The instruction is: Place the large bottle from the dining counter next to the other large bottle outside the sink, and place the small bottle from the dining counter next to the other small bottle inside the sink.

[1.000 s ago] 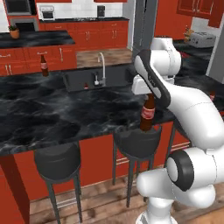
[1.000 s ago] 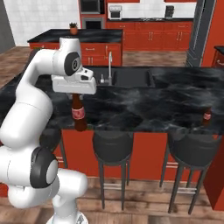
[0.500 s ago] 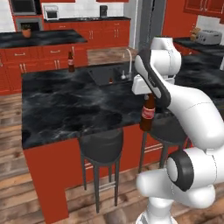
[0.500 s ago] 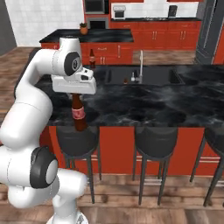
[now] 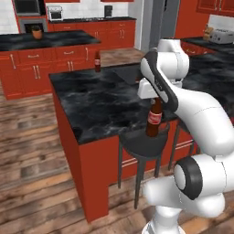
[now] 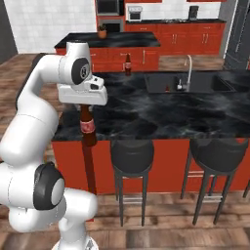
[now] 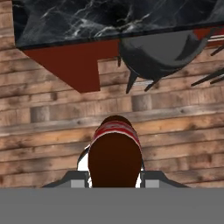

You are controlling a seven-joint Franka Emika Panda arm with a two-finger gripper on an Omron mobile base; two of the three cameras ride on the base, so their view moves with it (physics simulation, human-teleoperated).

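My gripper (image 6: 86,105) is clamped on the neck of the large bottle (image 5: 154,118), a dark brown one with a red label, which hangs upright below my hand. It hangs in the air just off the stool side of the dining counter (image 5: 100,103), its base higher than the black marble top. In the hand view I look down the bottle (image 7: 114,157) from above, with the wooden floor (image 7: 52,127) under it and the counter's edge and red panel farther up.

Directly beside the bottle is a bar stool (image 5: 142,141), its round black seat tucked against the counter; from the left base view the bottle's lower part overlaps the seat, but they do not touch. In the right base view the bottle (image 6: 87,125) hangs in front of the counter's near corner, with one stool (image 6: 132,157) to its right and another stool (image 6: 214,157) farther along.

Across the slab lies the sink (image 6: 188,83), black, with a curved silver tap (image 6: 187,69) at its near rim. The other large bottle (image 6: 127,64) stands upright on the counter left of the sink, near the far edge. Something small and reddish shows in the basin near the tap, too small to identify.

Beyond stand red cabinets (image 5: 41,61) under a black counter bearing a small pot (image 5: 36,32).
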